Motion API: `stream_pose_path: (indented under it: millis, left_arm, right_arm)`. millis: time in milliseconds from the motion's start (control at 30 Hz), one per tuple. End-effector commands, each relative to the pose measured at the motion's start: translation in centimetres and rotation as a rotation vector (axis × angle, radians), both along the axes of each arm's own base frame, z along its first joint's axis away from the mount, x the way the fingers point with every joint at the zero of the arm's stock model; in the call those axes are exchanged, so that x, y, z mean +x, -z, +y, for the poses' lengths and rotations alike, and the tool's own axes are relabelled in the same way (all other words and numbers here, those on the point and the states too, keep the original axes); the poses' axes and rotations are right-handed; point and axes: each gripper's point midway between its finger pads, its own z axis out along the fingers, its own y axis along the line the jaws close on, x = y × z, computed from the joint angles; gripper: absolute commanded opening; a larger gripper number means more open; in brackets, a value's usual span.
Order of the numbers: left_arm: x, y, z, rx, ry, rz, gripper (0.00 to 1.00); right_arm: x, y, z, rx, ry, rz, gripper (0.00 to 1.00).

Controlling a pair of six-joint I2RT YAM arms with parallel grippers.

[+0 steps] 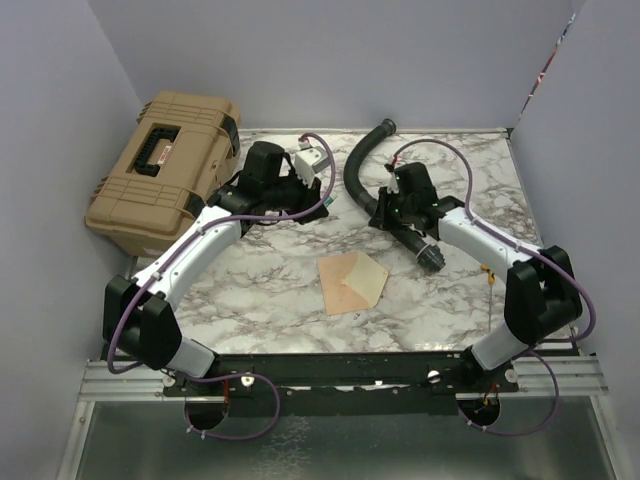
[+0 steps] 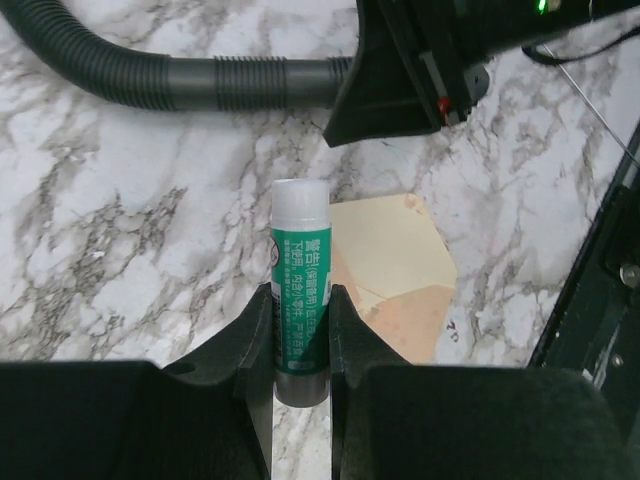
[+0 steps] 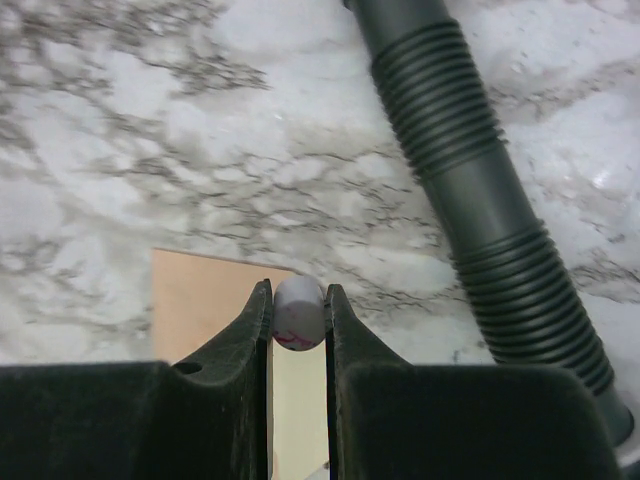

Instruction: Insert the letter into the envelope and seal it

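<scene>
The envelope (image 1: pixel 350 285) lies flat at the table's middle, its flap open to the right and showing the pale cream inside (image 2: pixel 385 255). The letter is hidden; no separate sheet shows. My left gripper (image 2: pixel 300 300) hovers behind the envelope, shut on a green glue stick (image 2: pixel 300 285) whose white end points right. My right gripper (image 3: pixel 298 300) hangs over the envelope's brown edge (image 3: pixel 200 300), shut on a small white cap (image 3: pixel 298 312) with red marks. Both grippers (image 1: pixel 322 200) (image 1: pixel 385 208) face each other behind the envelope.
A black corrugated hose (image 1: pixel 358 170) curves across the back of the marble table (image 1: pixel 260 290), right beside the right gripper (image 2: pixel 400 70). A tan hard case (image 1: pixel 165 170) sits at the back left. Purple walls close in the sides.
</scene>
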Motion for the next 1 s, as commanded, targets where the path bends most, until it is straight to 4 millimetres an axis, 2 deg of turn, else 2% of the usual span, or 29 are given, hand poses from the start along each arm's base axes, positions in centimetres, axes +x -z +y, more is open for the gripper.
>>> stream_pose_path:
  millis: [0,167,333,500,667,833,900,967]
  left_arm:
    - [2.5,-3.7,0.8,-0.108,-0.193,-0.149,0.0]
    - [2.8,-3.6,1.1,-0.124,-0.24,-0.149,0.0]
    - [2.7,-3.6,1.0,-0.132,-0.237,-0.142,0.0]
    - [2.8,-3.4,0.9,-0.136,-0.235,-0.137,0.0]
    - [3.1,-3.7,0.9,-0.135,-0.241,-0.155,0.0]
    - [3.4,-4.2,1.0,-0.134,-0.25,-0.176,0.0]
    - [3.5,-4.4,1.0,-0.137,-0.248,-0.181,0.0]
    - [3.5,-4.7,0.8,-0.144,-0.239,-0.184,0.0]
  right_arm:
    - [0.3,4.9,-4.3,-0.319,0.114,-0.032,0.03]
    - [0.0,7.8,-3.8,-0.36,0.086,-0.002,0.03]
    - [-0.3,9.2,-3.2,-0.405,0.066,0.006,0.08]
    - [-0.7,10.8,-2.8,-0.426,0.033,0.029,0.21]
    - [-1.3,11.3,-2.5,-0.426,0.005,0.053,0.34]
    - [-1.1,10.3,-2.2,-0.42,0.007,0.058,0.47]
    - [-0.9,8.7,-2.0,-0.402,0.017,0.041,0.53]
    - [-0.4,6.4,-1.5,-0.366,0.028,0.013,0.56]
